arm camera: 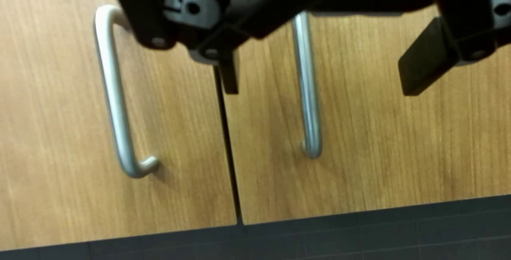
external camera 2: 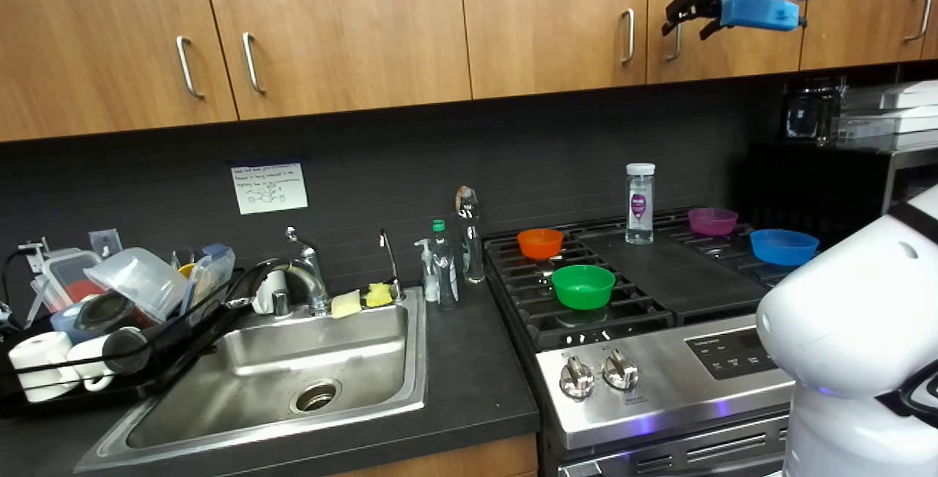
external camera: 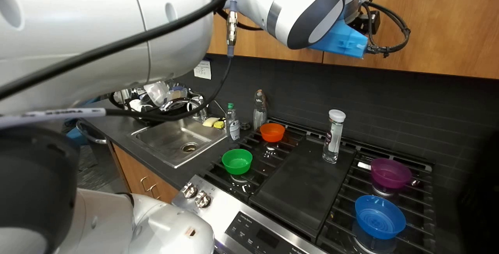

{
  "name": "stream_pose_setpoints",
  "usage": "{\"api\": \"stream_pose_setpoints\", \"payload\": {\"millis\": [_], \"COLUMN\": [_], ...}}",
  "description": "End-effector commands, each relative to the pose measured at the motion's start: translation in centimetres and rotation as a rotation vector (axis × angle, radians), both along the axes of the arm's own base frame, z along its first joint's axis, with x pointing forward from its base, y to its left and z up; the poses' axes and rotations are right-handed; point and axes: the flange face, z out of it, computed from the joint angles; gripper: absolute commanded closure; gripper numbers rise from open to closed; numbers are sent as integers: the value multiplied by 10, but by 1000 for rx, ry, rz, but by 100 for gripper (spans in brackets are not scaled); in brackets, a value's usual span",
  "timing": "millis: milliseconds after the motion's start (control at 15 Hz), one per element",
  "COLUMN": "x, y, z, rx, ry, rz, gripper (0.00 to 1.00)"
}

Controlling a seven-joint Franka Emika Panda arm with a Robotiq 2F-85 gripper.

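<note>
The end effector (arm camera: 324, 88) was released, its fingers (arm camera: 427, 60) spread apart in front of wooden cabinet doors (arm camera: 383, 164). In the wrist view a metal handle (arm camera: 312, 126) on one door appeared between the fingers; contact could not be told. Another handle (arm camera: 115, 104) showed to its left. Below, a white-capped bottle (external camera 2: 640, 206) stood on the stove (external camera 2: 674, 389), near an orange bowl (external camera 2: 540, 244), a green bowl (external camera 2: 583, 288), a purple bowl (external camera 2: 713, 222) and a blue bowl (external camera 2: 784, 248).

In the wrist view, the claw (arm camera: 321, 88), cropped above, hides the top of a cabinet handle (arm camera: 309, 100).
</note>
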Motion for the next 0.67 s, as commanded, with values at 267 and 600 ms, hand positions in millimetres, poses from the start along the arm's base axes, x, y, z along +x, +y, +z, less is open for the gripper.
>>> {"api": "stream_pose_setpoints", "payload": {"millis": [267, 600], "x": [2, 0], "y": [7, 7], "z": [5, 4], "rx": [-8, -1], "ry": [-2, -4], "rz": [13, 6], "gripper": [21, 58]}}
